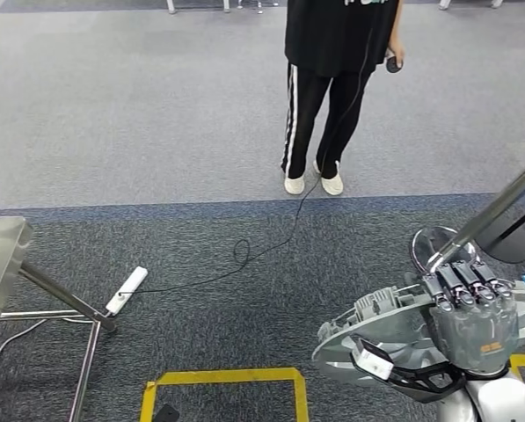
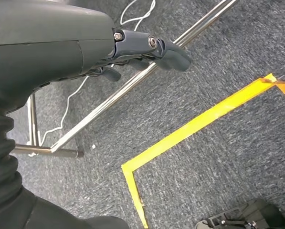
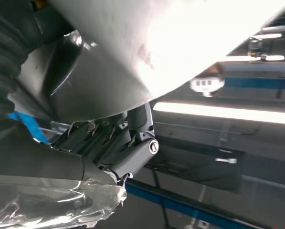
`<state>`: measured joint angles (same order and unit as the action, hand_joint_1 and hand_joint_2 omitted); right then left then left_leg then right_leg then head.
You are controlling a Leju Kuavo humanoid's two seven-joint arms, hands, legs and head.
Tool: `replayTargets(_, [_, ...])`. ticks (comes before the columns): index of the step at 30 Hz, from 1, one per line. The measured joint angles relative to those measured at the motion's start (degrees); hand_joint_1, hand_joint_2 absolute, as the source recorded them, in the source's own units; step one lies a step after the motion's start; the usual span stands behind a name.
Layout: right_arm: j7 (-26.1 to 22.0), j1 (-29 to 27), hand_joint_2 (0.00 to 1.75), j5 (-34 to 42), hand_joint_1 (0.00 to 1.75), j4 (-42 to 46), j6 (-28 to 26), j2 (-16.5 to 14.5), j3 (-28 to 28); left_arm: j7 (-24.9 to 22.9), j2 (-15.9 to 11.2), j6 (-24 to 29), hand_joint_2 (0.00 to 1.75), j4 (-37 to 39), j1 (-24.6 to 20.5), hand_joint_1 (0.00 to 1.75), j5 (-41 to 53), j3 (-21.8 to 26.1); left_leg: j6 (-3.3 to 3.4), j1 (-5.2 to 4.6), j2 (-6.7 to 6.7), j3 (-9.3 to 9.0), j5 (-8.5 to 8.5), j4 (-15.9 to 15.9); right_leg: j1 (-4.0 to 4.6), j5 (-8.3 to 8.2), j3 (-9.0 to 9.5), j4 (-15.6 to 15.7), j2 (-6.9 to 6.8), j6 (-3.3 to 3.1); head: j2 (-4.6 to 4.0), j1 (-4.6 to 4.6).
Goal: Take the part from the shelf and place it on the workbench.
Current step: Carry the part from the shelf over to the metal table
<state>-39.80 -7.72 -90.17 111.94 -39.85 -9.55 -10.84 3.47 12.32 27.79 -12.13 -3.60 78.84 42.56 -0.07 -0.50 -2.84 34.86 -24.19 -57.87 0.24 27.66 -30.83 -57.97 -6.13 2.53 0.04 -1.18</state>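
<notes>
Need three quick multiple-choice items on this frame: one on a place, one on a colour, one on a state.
1. Where does the person in black trousers stand?
A. on the light grey carpet ahead
B. inside the taped outline
C. on the steel frame

2. What colour is the tape outline on the dark carpet?
A. red
B. yellow
C. white

3. What is the right hand doing?
A. hanging with nothing in it
B. holding the large silver-grey metal part
C. pressing the white power strip

Key: 1 A, shoes on the pale carpet beyond the border; 2 B, the tape is yellow in head and left wrist views; 3 B, fingers lie over the part's rim.
</notes>
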Motion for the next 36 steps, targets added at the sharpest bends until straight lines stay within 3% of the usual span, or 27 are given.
replayTargets(1, [0.00, 0.06, 1.75, -0.01, 1.75, 0.45, 0.00, -0.01, -0.05, -0.08, 0.00, -0.01, 1.75, 0.00, 0.07, 0.00, 0.02, 0.00, 0.40, 0.04, 0.60, 0.05, 0.04, 0.01, -0.11, 0.18, 0.03, -0.01, -0.15, 0.29, 0.00, 0.07])
replayTargets(3, [0.02, 0.34, 1.75, 0.03, 1.75, 2.27, -0.01, -0.01, -0.24, -0.25, -0.04, 0.00, 1.75, 0.00, 0.17, 0.00, 0.11, 0.01, 1.11, 0.24, 1.75, 0.01, 0.17, 0.11, -0.40, 1.71, -0.77, -2.03, 1.96, 0.85, 0.00, 0.21])
replayTargets(5, [0.04, 0.68, 1.75, 0.11, 1.75, 4.72, -0.01, -0.05, -0.56, -0.34, -0.04, 0.00, 1.75, 0.00, 0.08, 0.00, 0.29, 0.02, 1.63, 0.37, 2.91, 0.01, 0.26, 0.15, -0.54, 5.06, -3.80, -8.61, 5.07, 1.12, 0.00, 0.40])
replayTargets(7, [0.04, 0.87, 1.75, 0.15, 1.75, 6.93, 0.00, -0.19, -0.88, -0.34, 0.01, 0.00, 1.75, 0.00, 0.01, 0.00, 0.43, 0.02, 1.83, 0.36, 4.34, 0.02, 0.31, 0.14, -0.54, 7.46, -7.51, -15.71, 5.90, 1.13, 0.00, 0.44])
replayTargets(8, [0.04, 0.95, 1.75, 0.15, 1.75, 7.92, 0.00, -0.28, -0.99, -0.35, 0.02, -0.01, 1.75, 0.00, 0.03, 0.00, 0.47, 0.02, 1.82, 0.36, 5.12, 0.00, 0.32, 0.14, -0.54, 7.25, -8.40, -16.96, 5.95, 1.08, 0.00, 0.45])
replayTargets(9, [0.04, 1.10, 1.75, 0.14, 1.75, 8.84, 0.00, -0.35, -1.09, -0.35, 0.01, 0.00, 1.75, 0.00, 0.07, 0.00, 0.49, 0.02, 1.80, 0.37, 5.90, -0.04, 0.35, 0.13, -0.57, 5.91, -8.16, -15.85, 6.03, 0.97, 0.00, 0.44])
replayTargets(10, [0.04, 1.30, 1.75, 0.14, 1.75, 9.72, 0.00, -0.42, -1.18, -0.36, 0.02, 0.00, 1.75, 0.00, 0.08, 0.00, 0.51, 0.02, 1.74, 0.41, 6.69, -0.10, 0.38, 0.12, -0.62, 3.81, -6.90, -12.74, 6.38, 0.84, 0.00, 0.45])
replayTargets(12, [0.04, 1.66, 1.75, 0.14, 1.75, 11.21, 0.00, -0.63, -1.33, -0.37, 0.05, -0.01, 1.75, 0.00, 0.03, 0.00, 0.55, 0.02, 1.42, 0.40, 8.20, -0.05, 0.46, -0.03, -0.98, 0.35, -3.48, -4.90, 8.83, 0.67, 0.00, 0.43])
replayTargets(14, [0.02, 1.80, 1.75, 0.14, 1.75, 12.30, 0.00, -0.90, -1.42, -0.45, 0.07, -0.03, 1.75, 0.00, 0.02, 0.00, 0.69, 0.02, 0.77, 0.45, 9.42, 0.39, 0.76, -0.11, -1.14, -0.50, -1.64, -1.10, 10.71, 0.50, 0.00, 0.39])
replayTargets(16, [0.01, 1.96, 1.75, 0.14, 1.75, 13.09, 0.00, -1.19, -1.51, -0.54, 0.05, -0.06, 1.75, 0.00, 0.24, 0.00, 0.87, 0.02, -0.02, 0.70, 10.33, 0.84, 1.16, 0.05, -0.95, -0.61, -1.40, -0.82, 9.96, -0.04, 0.00, 0.36])
replayTargets(18, [0.02, 2.16, 1.75, 0.13, 1.75, 13.79, 0.00, -1.51, -1.61, -0.56, 0.09, -0.07, 1.75, 0.00, 0.44, 0.00, 0.97, 0.02, -0.63, 0.61, 8.30, 1.58, 0.17, -1.15, -0.91, -0.93, -1.31, -0.50, 8.61, -0.79, 0.00, 0.14])
replayTargets(20, [0.01, 2.22, 1.75, 0.11, 1.75, 14.34, 0.00, -1.71, -1.69, -0.56, 0.12, -0.06, 1.75, 0.00, 0.30, 0.00, 0.99, 0.02, -1.03, 0.41, 4.95, 3.94, -3.12, -6.35, -0.83, -1.05, -1.25, -0.26, 6.99, -1.34, 0.00, -0.15])
replayTargets(22, [0.00, 2.21, 1.75, 0.10, 1.75, 14.61, 0.00, -1.79, -1.77, -0.56, 0.07, -0.07, 1.75, 0.00, 0.14, 0.00, 1.00, 0.02, -1.30, 0.47, 3.89, 7.01, -6.30, -13.34, -0.72, -0.99, -1.29, -0.25, 5.26, -1.56, 0.00, -0.23])
replayTargets(23, [-0.01, 2.21, 1.75, 0.09, 1.75, 14.64, 0.00, -1.82, -1.81, -0.56, 0.04, -0.09, 1.75, 0.00, 0.15, 0.00, 1.00, 0.02, -1.37, 0.49, 3.77, 7.68, -6.65, -15.13, -0.72, -0.97, -1.30, -0.25, 4.44, -1.60, 0.00, -0.25])
replayTargets(24, [-0.01, 2.22, 1.75, 0.09, 1.75, 14.66, 0.00, -1.86, -1.87, -0.56, 0.00, -0.12, 1.75, 0.00, 0.19, 0.00, 1.00, 0.02, -1.41, 0.50, 3.64, 7.32, -5.97, -14.88, -0.72, -0.95, -1.28, -0.25, 3.68, -1.59, 0.00, -0.25])
replayTargets(25, [-0.01, 2.23, 1.75, 0.09, 1.75, 14.66, 0.00, -1.89, -1.93, -0.56, -0.04, -0.14, 1.75, 0.00, 0.23, 0.00, 0.99, 0.02, -1.38, 0.50, 3.30, 5.92, -4.47, -12.58, -0.73, -0.91, -1.23, -0.26, 3.01, -1.55, 0.00, -0.25])
replayTargets(27, [0.01, 2.23, 1.75, 0.08, 1.75, 14.67, 0.00, -2.01, -2.06, -0.56, -0.07, -0.16, 1.75, 0.00, 0.19, 0.00, 0.96, 0.02, -1.20, 0.28, 1.06, 1.64, -1.41, -5.14, -0.54, -0.72, -1.05, -0.35, 1.90, -1.24, 0.00, -0.28])
replayTargets(29, [0.01, 2.21, 1.75, 0.07, 1.75, 14.69, 0.00, -2.14, -2.20, -0.56, -0.05, -0.15, 1.75, 0.00, 0.03, 0.00, 0.92, 0.02, -0.60, -0.02, -0.76, -0.75, -0.52, -0.49, -0.15, -0.50, -0.97, -0.48, 0.94, -0.72, 0.00, -0.21])
replayTargets(30, [0.01, 2.22, 1.75, 0.08, 1.75, 14.69, 0.00, -2.17, -2.26, -0.56, -0.04, -0.15, 1.75, 0.00, -0.01, 0.00, 0.91, 0.02, -0.27, -0.19, -0.77, -0.89, -0.72, 0.13, 0.01, -0.43, -0.92, -0.48, 0.41, -0.44, 0.00, -0.14])
replayTargets(32, [0.01, 2.29, 1.75, 0.08, 1.75, 14.69, 0.01, -2.21, -2.31, -0.56, -0.02, -0.14, 1.75, 0.00, 0.10, 0.00, 0.85, 0.03, 0.50, -0.07, 0.48, -0.80, -0.60, 0.38, -0.06, -0.12, -0.75, -0.51, -0.22, 0.13, 0.00, -0.03])
replayTargets(34, [0.03, 2.31, 1.75, 0.11, 1.75, 14.72, 0.01, -2.21, -2.34, -0.56, -0.03, -0.13, 1.75, 0.00, 0.14, 0.00, 0.78, 0.04, 1.17, 0.28, 1.70, -0.92, -0.36, 0.60, -0.30, 1.76, -1.78, -3.13, 1.92, 0.73, 0.00, 0.24])
replayTargets(36, [0.03, 2.22, 1.75, 0.14, 1.75, 14.74, 0.01, -2.21, -2.36, -0.56, -0.02, -0.11, 1.75, 0.00, 0.02, 0.00, 0.74, 0.03, 1.58, 0.49, 2.98, -0.89, -0.24, 0.64, -0.49, 5.30, -5.12, -10.26, 4.89, 1.09, 0.00, 0.62])
